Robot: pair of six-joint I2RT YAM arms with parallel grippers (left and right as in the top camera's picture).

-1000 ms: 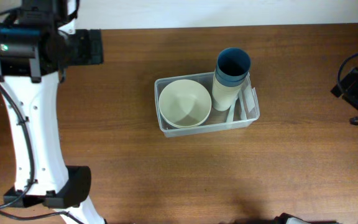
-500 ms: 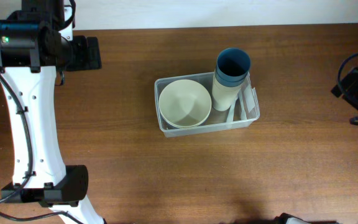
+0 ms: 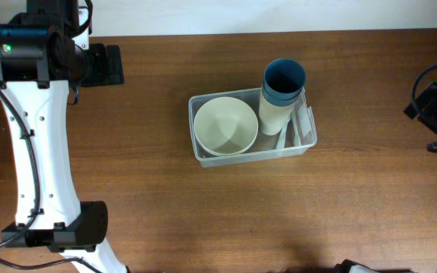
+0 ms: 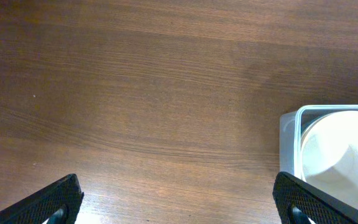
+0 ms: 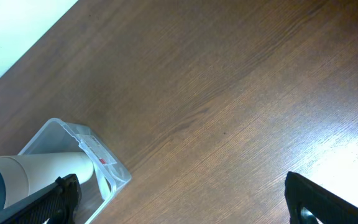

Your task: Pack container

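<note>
The container (image 3: 256,156), a clear rectangular bin with rounded corners, sits near the middle of the desk (image 3: 165,212), slightly toward its right edge and well clear of all four edges. Its long sides run roughly parallel to the far edge, with a slight skew.

Contents:
- A cream bowl (image 3: 225,126) sits mouth up in the left half of the bin.
- A tall stack (image 3: 281,98) stands upright in the right half against the far wall: a cream lower part with a blue vessel nested on top, mouth up. The stack rises above the rim.
- A white label (image 3: 303,125) sits at the right short end.

In the left wrist view, the left short end of the container (image 4: 288,143) and part of the bowl (image 4: 337,149) appear at the right border. In the right wrist view, the labelled end (image 5: 114,174) and the stack (image 5: 36,171) appear at the lower left.

The left gripper (image 4: 176,202) is near the far left corner of the desk, fingers spread wide, holding nothing, well apart from the container. The right gripper (image 5: 185,202) is at the right edge of the desk, fingers likewise spread wide and empty, well apart from the container.
</note>
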